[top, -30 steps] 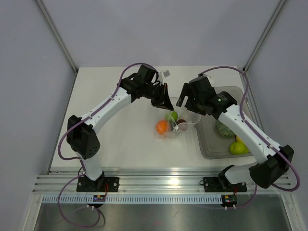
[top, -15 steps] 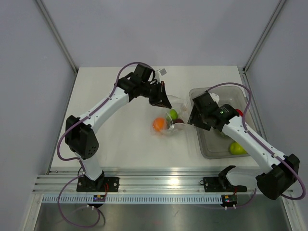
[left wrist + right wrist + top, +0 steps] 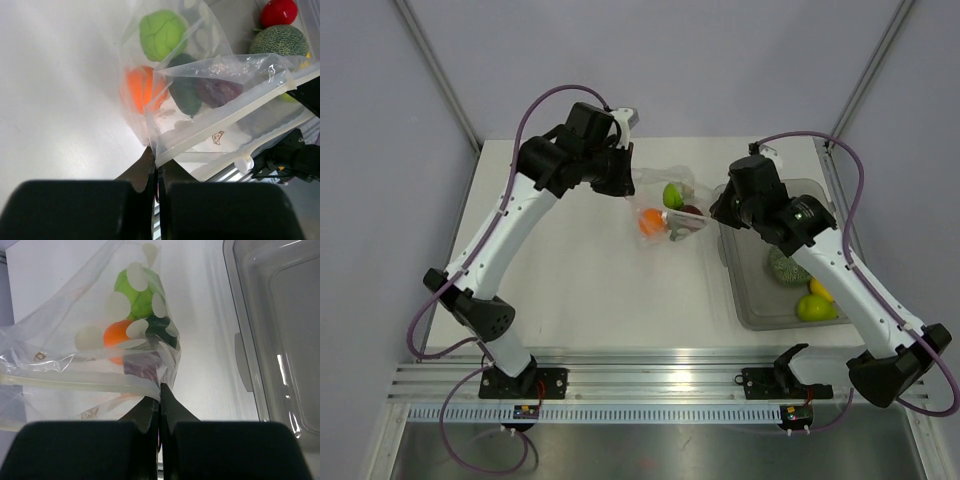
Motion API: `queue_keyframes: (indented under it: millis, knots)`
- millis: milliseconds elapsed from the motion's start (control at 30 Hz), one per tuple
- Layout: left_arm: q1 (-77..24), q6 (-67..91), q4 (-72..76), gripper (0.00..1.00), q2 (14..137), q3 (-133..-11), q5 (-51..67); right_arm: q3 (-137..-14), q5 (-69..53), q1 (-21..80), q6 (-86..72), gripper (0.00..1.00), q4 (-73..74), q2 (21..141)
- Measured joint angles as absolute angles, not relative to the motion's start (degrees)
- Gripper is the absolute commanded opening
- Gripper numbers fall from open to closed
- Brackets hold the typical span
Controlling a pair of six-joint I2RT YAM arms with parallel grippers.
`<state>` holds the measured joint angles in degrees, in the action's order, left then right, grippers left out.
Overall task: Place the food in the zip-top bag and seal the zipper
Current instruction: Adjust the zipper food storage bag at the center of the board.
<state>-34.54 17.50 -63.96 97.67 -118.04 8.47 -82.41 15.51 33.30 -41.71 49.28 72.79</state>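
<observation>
crinkly clear plastic bag, glossy orange

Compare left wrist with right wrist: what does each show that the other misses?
Left wrist only: the netted melon and a red ball outside the bag, and the left gripper shut on the zipper. Right wrist only: the right gripper shut on the zipper, and a bare stretch of the grey tub. Both: the bag holding the orange, a green round and the plum.

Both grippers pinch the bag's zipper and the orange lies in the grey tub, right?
No: the orange is inside the zip-top bag, not the grey tub, as the right wrist view shows. The left gripper and right gripper do pinch its zipper.
</observation>
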Motion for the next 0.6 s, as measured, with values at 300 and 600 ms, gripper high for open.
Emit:
queue_keyframes:
  millis: [300, 600]
  knots:
    - [-35.7, 15.9, -62.1, 0.0, 98.8, -106.4, 6.3, -76.9, 12.7, 33.5, -41.2, 0.0, 42.7, 88.9]
    - [-35.9, 16.8, -63.2, 0.0, 105.9, -109.1, 7.9, -86.0, 8.2, 33.5, -38.0, 0.02, 46.7, 94.8]
